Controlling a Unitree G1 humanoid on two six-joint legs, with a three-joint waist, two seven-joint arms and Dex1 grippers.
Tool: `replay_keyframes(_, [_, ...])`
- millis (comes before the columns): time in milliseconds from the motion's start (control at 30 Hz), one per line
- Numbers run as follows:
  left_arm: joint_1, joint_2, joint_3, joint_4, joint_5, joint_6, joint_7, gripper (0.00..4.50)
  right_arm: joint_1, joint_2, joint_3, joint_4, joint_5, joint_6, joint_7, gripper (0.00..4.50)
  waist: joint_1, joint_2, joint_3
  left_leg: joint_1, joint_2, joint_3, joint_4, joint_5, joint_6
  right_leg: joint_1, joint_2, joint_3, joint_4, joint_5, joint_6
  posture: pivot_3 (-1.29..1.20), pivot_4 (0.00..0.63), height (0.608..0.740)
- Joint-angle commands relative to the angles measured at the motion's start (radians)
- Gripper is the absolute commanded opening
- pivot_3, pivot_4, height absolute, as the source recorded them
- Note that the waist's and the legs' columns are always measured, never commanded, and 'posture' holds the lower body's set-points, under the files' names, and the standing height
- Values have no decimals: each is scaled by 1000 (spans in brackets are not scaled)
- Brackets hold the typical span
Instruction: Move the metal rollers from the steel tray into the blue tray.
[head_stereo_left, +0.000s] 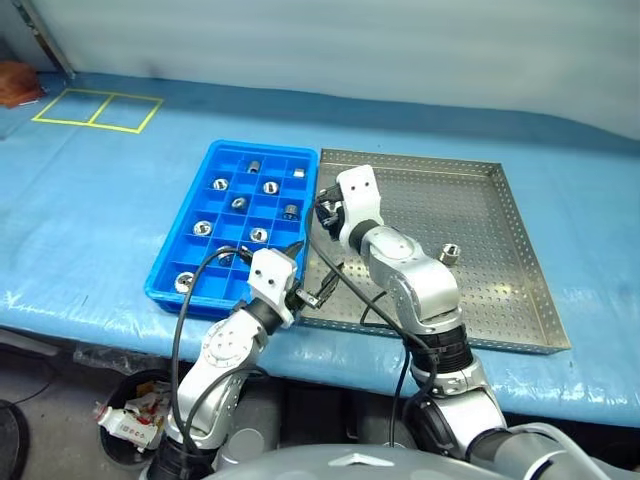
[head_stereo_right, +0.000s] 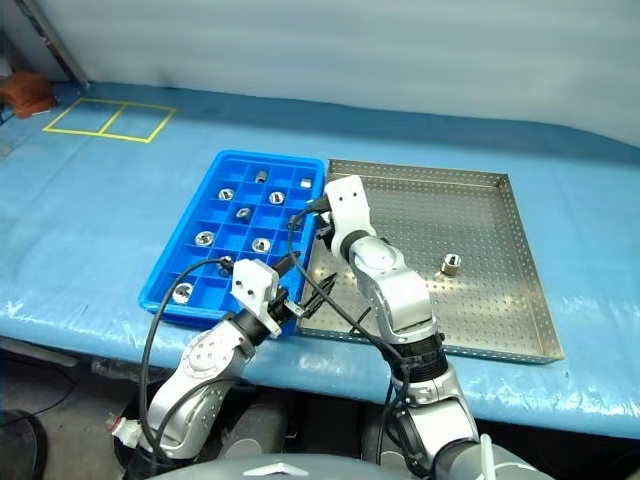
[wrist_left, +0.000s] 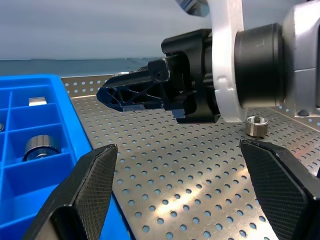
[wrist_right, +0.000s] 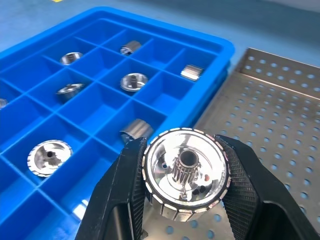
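Between right tool (wrist_right: 186, 192) fingers, metal roller (wrist_right: 186, 172)

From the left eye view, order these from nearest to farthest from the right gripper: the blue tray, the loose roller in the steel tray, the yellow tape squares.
1. blue tray, just left of the right gripper.
2. loose roller, on its right, in the steel tray.
3. yellow tape squares, far left corner.

Blue tray (head_stereo_left: 178, 262): bright blue, grid of square cells. Steel tray (head_stereo_left: 520, 262): silver, dotted with tiny holes. Metal rollers (wrist_right: 186, 172): shiny silver (knurled rim on nearest). Table cover (head_stereo_left: 90, 200): light blue, yellow tape squares (head_stereo_left: 97, 109).
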Motion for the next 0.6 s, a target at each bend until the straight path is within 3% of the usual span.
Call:
replay_keyframes(33, [17,-3,2,-66,1,-25,9,4295,-12,2,30,-82,25,15,38,1720,9,0,0,-1,0,0,0,0,0,-1,-2,0,0,0,0,322,150,740])
replay_keyframes(233, [51,8,-1,-86,2,-29,6,4295,13,-15,59,-129,73,86,102,1720,32,0,0,-1,0,0,-1,-2,-3,-1,-4,-2,-1,0,0,341,150,740])
replay_keyframes(600, [133,119,-5,-122,-3,-42,-70,4295,58,-58,135,-166,118,167,159,1720,45,-1,1,-1,0,0,-3,-3,-5,-3,-6,-2,-3,-1,-1,351,150,740])
